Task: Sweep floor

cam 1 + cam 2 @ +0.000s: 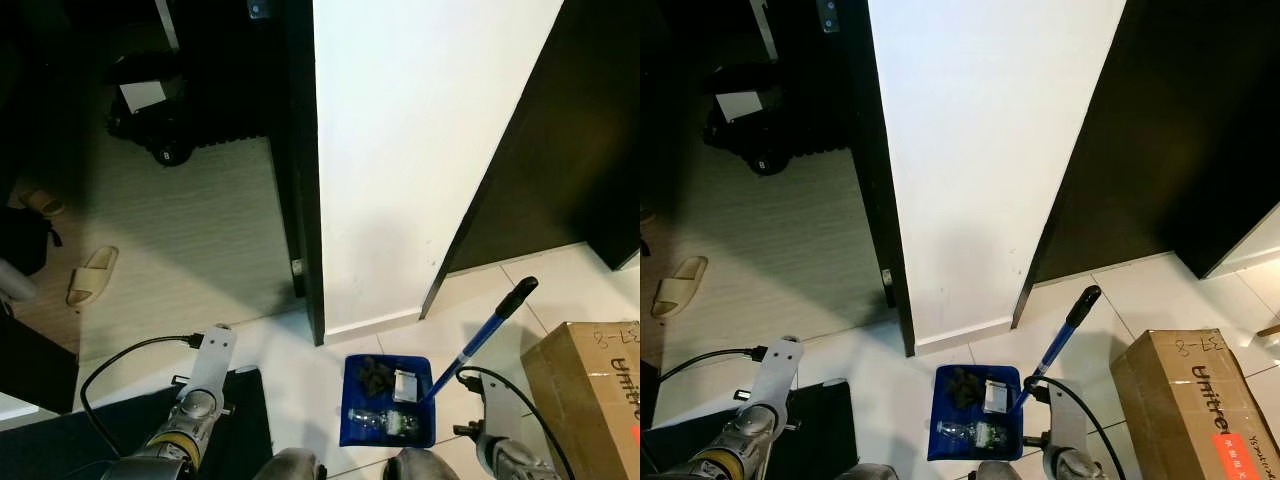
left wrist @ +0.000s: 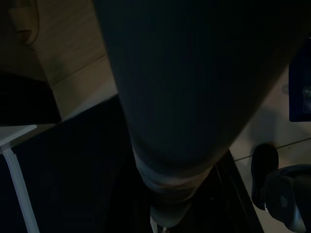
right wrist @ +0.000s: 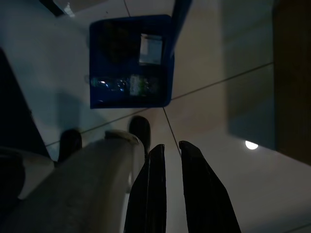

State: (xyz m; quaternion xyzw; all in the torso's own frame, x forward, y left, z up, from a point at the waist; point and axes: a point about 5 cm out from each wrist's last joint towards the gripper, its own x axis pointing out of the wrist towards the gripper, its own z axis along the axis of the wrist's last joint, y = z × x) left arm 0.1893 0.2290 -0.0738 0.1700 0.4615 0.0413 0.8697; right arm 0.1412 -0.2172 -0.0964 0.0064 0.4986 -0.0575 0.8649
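Both arms hang low at the frame's foot. Right gripper shows its two black fingers a little apart, pinching nothing; the left gripper's fingers I cannot tell. Off to the right of the right jaws stands the cardboard box; just ahead of them lies the blue dustpan, loaded with dark debris, a bottle and a packet, its handle leaning up. Best step, I judge: close on that handle squarely, lift level so nothing spills.
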